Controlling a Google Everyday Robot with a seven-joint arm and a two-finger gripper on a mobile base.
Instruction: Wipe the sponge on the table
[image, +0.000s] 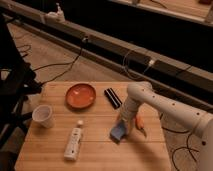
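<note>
The hand (124, 126) points down at a slant at the desk (100, 156), right of the middle and nearer the right edge than the left. Its tip is at the sponge (116, 134), which is a bit tilted. I think the arm reaches down like this so the hand can push the sponge flat and rub it along the wood. I cannot tell if the hand grips the sponge or only presses on it.

The bowl (81, 95) and the black block (113, 97) sit by the far edge. The cup (43, 115) is by the left edge. The bottle (74, 143) lies near the front edge. All are apart from the sponge, so there is bare wood around it to wipe.
</note>
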